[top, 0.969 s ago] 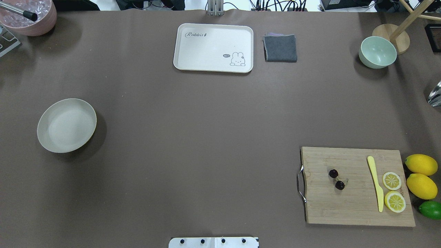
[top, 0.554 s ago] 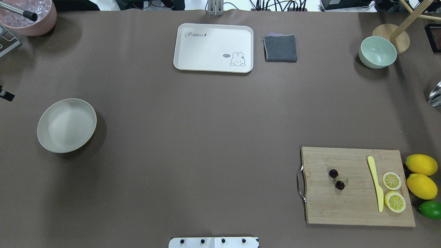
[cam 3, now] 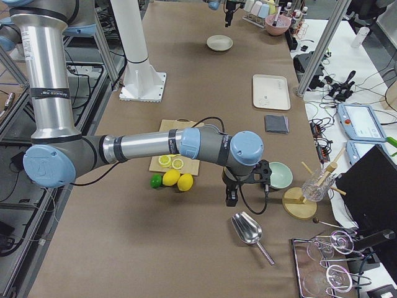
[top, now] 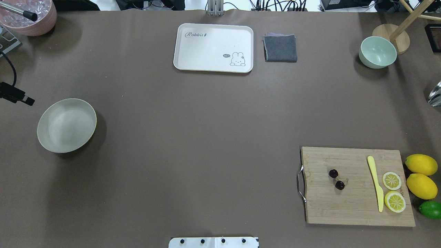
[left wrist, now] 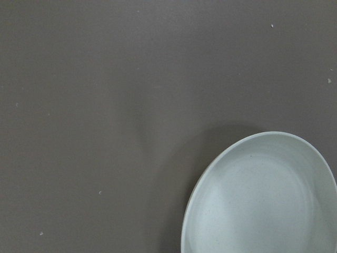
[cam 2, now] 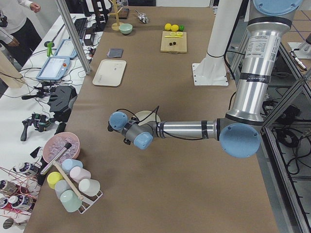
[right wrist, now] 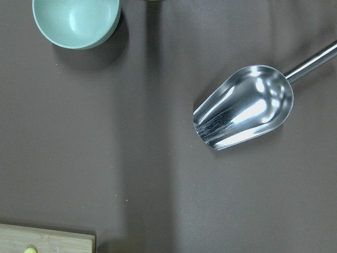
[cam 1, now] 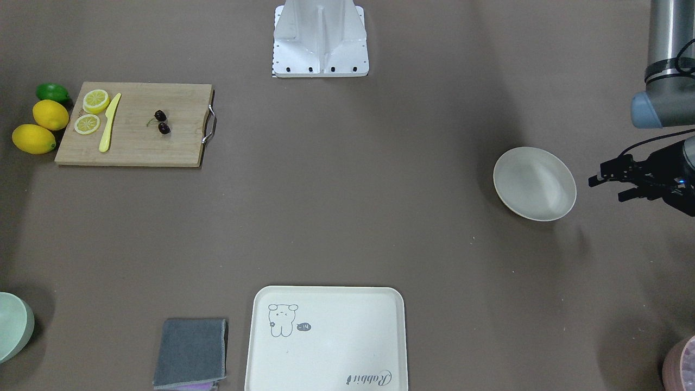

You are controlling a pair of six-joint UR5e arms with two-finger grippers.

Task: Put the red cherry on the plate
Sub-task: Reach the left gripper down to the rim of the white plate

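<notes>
The red cherry, a pair of tiny dark fruits on thin stems, lies on the wooden cutting board at the right front; it also shows in the front view. The plate, round and cream-white with nothing in it, sits far off at the left. My left gripper hovers just outside the plate's far-left edge, its fingers apart and holding nothing. The left wrist view shows part of the plate. My right gripper hangs beyond the lemons near the mint bowl; it is open.
On the board lie a yellow knife and two lemon halves; whole lemons and a lime sit beside it. A rabbit tray, grey cloth, mint bowl and metal scoop stand further off.
My left gripper has come into the overhead view from the left edge and moved rightward toward the plate. The cherry, the plate and the board have not moved.
</notes>
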